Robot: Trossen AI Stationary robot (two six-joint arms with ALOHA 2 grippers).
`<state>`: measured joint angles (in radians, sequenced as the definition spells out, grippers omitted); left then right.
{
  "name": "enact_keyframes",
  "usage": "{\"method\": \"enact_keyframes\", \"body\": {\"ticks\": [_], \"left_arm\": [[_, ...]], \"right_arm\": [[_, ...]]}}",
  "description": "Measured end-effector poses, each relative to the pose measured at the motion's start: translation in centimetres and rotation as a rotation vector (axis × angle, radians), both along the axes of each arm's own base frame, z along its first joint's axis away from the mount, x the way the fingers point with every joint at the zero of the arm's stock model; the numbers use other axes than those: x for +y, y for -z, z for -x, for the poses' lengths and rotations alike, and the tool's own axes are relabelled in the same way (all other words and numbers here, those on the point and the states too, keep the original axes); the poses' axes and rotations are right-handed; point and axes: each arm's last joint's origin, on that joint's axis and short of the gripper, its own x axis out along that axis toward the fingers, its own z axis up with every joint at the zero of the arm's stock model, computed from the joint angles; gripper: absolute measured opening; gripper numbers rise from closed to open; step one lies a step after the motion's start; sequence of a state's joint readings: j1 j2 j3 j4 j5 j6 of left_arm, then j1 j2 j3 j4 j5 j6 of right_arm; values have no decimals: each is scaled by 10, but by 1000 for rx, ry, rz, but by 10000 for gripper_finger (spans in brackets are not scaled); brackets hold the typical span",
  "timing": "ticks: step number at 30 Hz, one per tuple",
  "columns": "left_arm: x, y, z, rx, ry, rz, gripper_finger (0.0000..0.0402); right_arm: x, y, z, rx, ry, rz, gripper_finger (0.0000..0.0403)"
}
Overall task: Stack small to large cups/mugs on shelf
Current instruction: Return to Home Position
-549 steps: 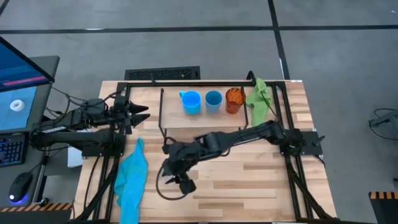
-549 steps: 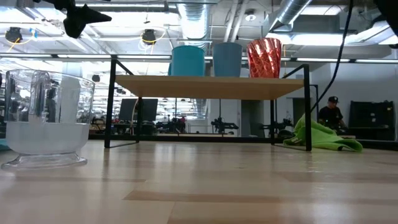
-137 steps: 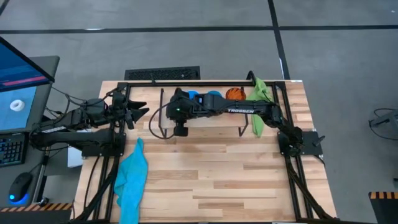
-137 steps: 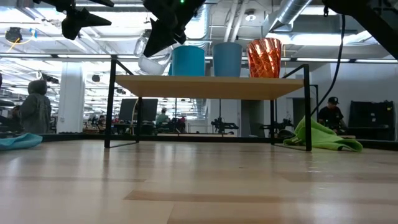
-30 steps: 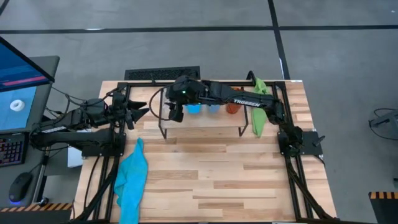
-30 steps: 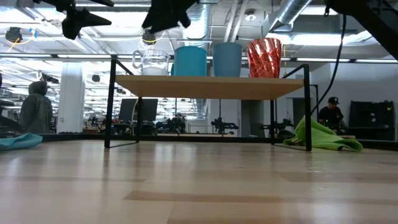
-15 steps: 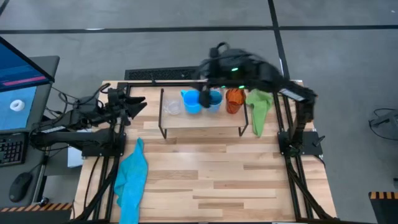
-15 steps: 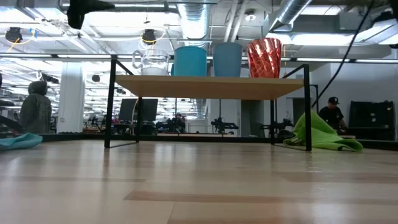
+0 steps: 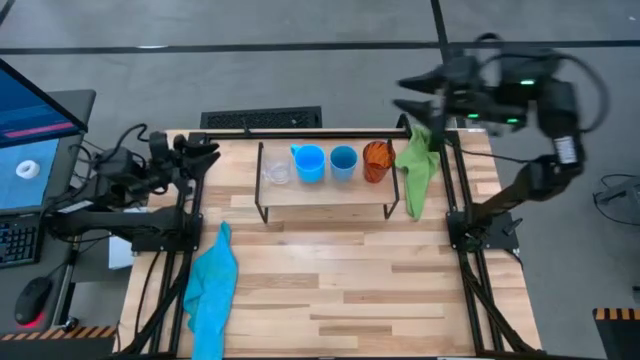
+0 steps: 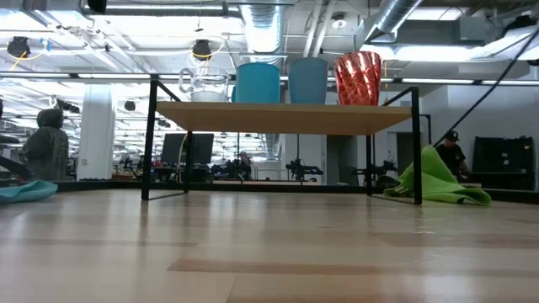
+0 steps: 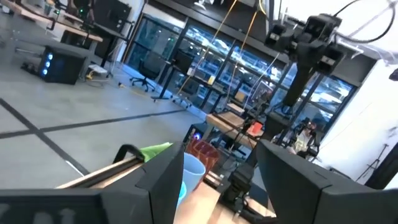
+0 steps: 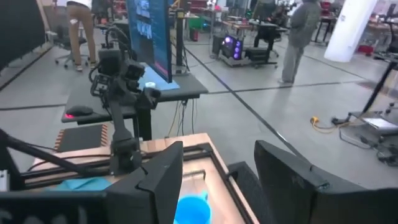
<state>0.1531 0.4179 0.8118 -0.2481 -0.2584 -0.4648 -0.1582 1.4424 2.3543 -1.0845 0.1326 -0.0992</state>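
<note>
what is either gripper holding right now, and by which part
Nothing is held: the left gripper and the right gripper are both open and empty.

The high view looks straight down on the whole table (image 9: 400, 290). The low view sits at table-top height, facing the shelf (image 10: 282, 117), shared with the high view. The wrist views look across the table: the left at the right arm (image 11: 308, 56), the right at the left arm (image 12: 121, 93).

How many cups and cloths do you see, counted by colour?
clear cup: 1
light-blue mug: 1
blue cup: 1
orange cup: 1
green cloth: 1
blue cloth: 1
Total: 6 (4 cups, 2 cloths)
</note>
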Motion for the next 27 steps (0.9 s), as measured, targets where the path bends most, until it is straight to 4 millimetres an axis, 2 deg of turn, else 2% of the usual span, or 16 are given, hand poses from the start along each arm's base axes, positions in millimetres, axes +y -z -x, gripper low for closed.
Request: {"method": "enact_keyframes", "body": {"ticks": [4, 10, 17, 22, 27], "left_arm": [[-1, -5, 2, -17, 38, -9, 193], [-3, -7, 3, -8, 81, -22, 193], [-2, 5, 2, 129, 59, -53, 193], [-1, 12, 0, 179, 39, -86, 193], [-3, 10, 5, 168, 60, -151, 193]], "right_arm": [[8, -5, 51, -14, 4, -23, 221], [20, -4, 109, -21, -26, -36, 221], [25, 15, 147, 2, -31, -52, 221], [27, 47, 167, -10, -14, -100, 221], [29, 83, 178, -205, -32, -77, 221]]}}
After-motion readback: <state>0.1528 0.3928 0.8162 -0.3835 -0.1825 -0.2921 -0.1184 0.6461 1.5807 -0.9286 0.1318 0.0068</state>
